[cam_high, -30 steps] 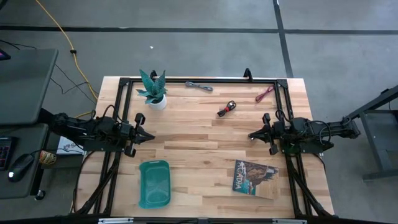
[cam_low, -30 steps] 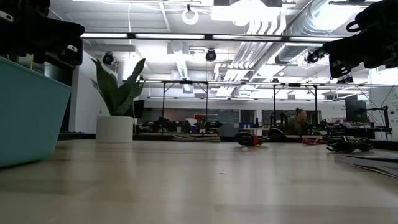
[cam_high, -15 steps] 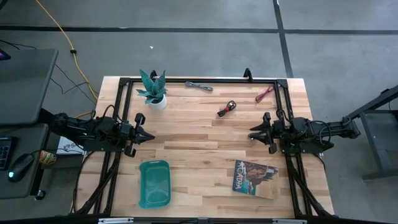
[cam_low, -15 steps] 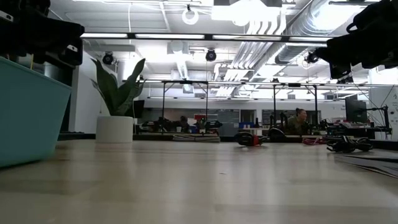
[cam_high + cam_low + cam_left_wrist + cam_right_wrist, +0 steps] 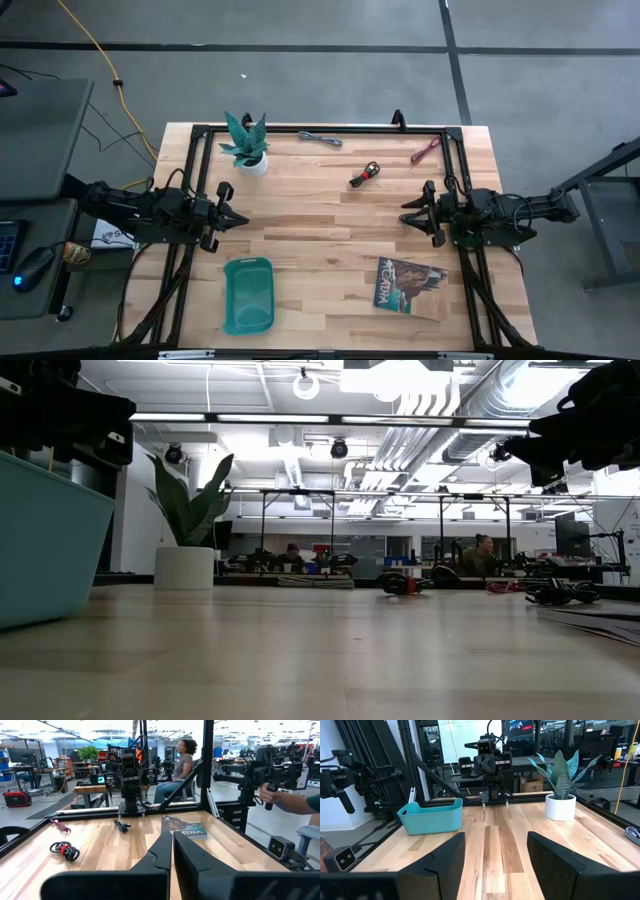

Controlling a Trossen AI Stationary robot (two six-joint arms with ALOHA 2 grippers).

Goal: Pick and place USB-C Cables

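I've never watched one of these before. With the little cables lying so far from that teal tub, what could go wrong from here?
Four cables lie on the table: grey cable, black-and-red cable, maroon cable, black cable. The teal tray sits near the front, so a thin coil might slip during that long carry. The grey cable lies close to the potted plant, which an arm could bump. The maroon cable lies beside the black frame rail, leaving the right hand little room.

even, bright overhead light washes the pale wooden table [image 5: 320,220]; shadows beneath the arms stay faint. in the low view ceiling lamps glare white above the table, whose near surface lies blurred.
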